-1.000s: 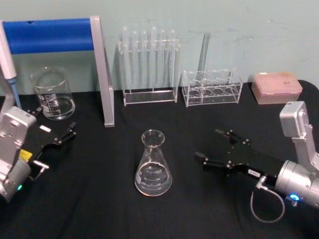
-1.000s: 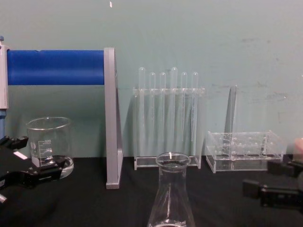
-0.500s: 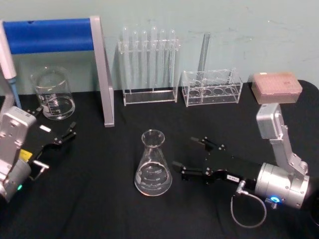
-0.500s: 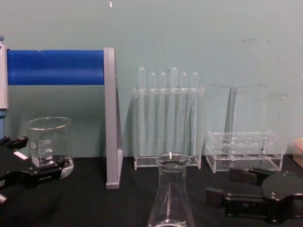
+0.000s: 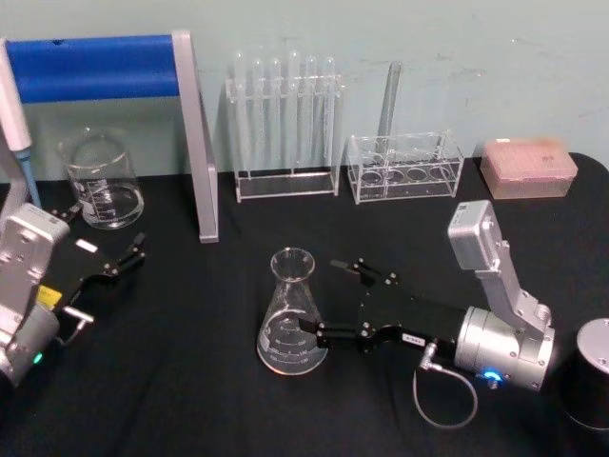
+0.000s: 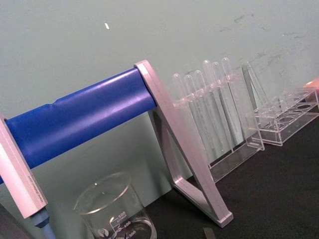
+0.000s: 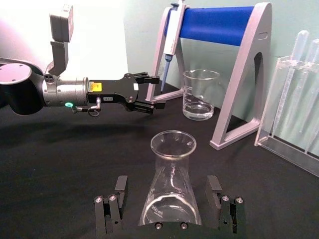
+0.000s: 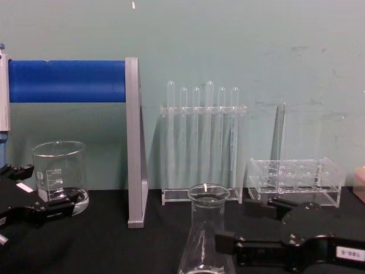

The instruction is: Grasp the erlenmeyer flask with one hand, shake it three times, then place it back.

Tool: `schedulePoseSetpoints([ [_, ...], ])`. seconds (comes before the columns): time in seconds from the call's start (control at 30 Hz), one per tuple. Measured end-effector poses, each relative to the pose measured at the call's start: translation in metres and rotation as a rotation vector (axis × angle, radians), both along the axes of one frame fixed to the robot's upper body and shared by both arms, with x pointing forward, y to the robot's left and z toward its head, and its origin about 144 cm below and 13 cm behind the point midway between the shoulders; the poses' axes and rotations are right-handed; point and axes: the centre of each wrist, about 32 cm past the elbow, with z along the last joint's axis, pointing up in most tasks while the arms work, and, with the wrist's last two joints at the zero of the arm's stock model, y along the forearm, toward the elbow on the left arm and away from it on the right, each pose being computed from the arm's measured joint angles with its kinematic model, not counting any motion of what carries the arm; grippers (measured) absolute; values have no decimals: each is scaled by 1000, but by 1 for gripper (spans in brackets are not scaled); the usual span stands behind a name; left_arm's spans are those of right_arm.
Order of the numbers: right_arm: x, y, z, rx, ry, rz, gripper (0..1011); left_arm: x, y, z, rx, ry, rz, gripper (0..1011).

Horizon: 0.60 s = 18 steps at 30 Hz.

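Flask (image 5: 291,319), black tabletop (image 5: 190,400) (cloth, perhaps), green wall (image 5: 495,67)

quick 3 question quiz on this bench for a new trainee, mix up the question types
1. True or false: the right gripper is shut on the flask.
2. Which thing stands nearest the left gripper? A) beaker B) pink box C) test tube rack
3. Fill the gap: the flask stands upright on the table, ___ the right gripper's two fingers.

Key: 1 false, it is open and not yet around the glass; 2 A; 3 just ahead of.
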Motion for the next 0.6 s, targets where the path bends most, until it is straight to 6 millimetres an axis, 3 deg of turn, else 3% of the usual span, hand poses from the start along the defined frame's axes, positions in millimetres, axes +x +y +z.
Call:
schedulePoseSetpoints([
  [0.6,24,23,-3,0,-7,29,1002,0,0,0,0,0,0,1001],
])
